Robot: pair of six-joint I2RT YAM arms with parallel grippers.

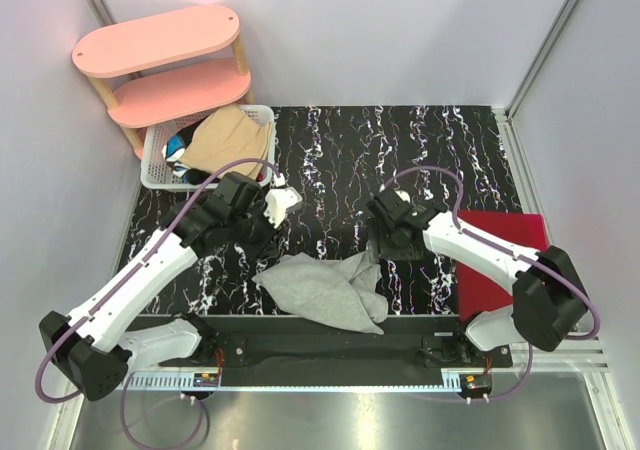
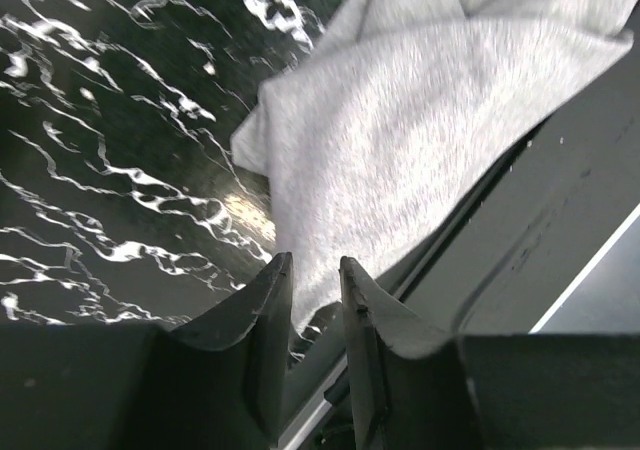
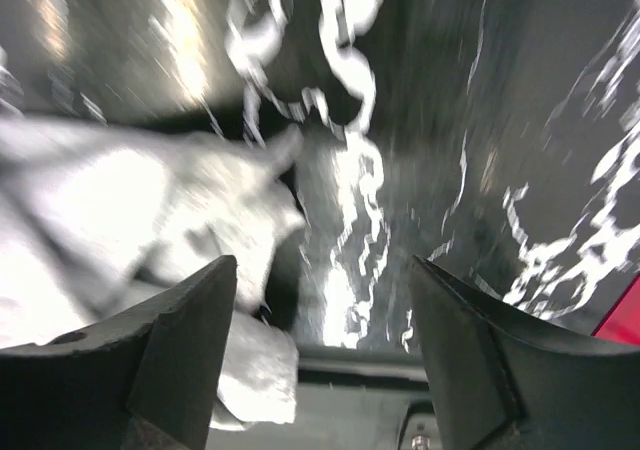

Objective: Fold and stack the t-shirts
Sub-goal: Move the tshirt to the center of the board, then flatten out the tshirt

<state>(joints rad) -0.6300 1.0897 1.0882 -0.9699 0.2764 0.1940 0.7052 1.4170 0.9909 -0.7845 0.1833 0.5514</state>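
**Grey t-shirt** [image 1: 325, 290]: lies crumpled and unfolded at the near edge of the table [image 1: 330, 160], about midway along it. Its near part overlaps the dark bar that runs along that edge. No fold is formed in it.

**Left gripper** [image 2: 312, 262]: hangs over the left side of the grey t-shirt, back from the near edge. The jaws stand a narrow gap apart with nothing between them. The cloth shows beyond the fingertips, not in them.

**Right gripper** [image 3: 325, 265]: sits just off the right corner of the grey t-shirt, jaws spread wide and empty. Its wrist view is blurred, with the cloth on its left side.

**Tan t-shirt** [image 1: 225, 135]: heaped on top in the white basket [image 1: 155, 175] at the far left corner of the table. Dark and blue cloth [image 1: 180, 152] lies beneath it.

**Red flat piece** [image 1: 500, 255]: lies at the right edge of the table, partly under the right arm. I cannot tell whether it is a folded shirt.

**Pink shelf** [image 1: 160, 40]: stands beyond the far left corner, just behind the basket.
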